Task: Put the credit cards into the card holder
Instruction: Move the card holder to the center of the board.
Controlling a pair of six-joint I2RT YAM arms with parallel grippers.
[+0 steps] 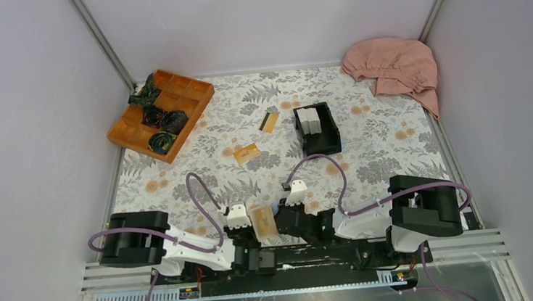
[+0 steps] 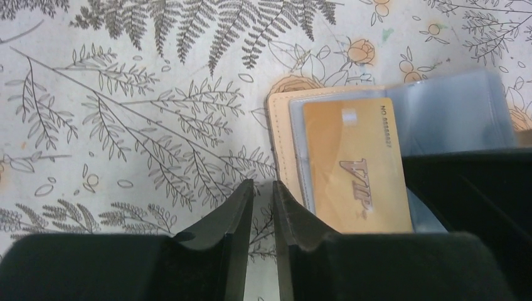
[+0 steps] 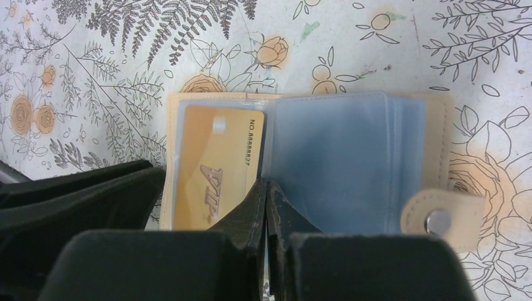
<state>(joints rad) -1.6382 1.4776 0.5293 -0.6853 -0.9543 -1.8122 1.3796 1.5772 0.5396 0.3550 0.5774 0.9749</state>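
The tan card holder (image 1: 262,222) lies open on the flowered cloth between my two grippers. In the right wrist view the card holder (image 3: 437,135) shows clear sleeves and a snap tab (image 3: 441,219); a gold "VIP" credit card (image 3: 216,160) sits in its left sleeve, as the left wrist view shows too (image 2: 354,163). My right gripper (image 3: 265,182) is shut, its tips on the middle fold; I cannot tell whether it pinches a sleeve. My left gripper (image 2: 263,183) is nearly shut and empty, just left of the holder's edge (image 2: 279,135). Two more cards lie farther out: one with a black band (image 1: 270,122), one plain orange (image 1: 247,153).
A black open-topped box (image 1: 318,128) with white pieces stands to the right of the loose cards. An orange compartment tray (image 1: 160,110) with dark items sits at the back left. A pink cloth (image 1: 393,65) lies in the back right corner. Walls close in on three sides.
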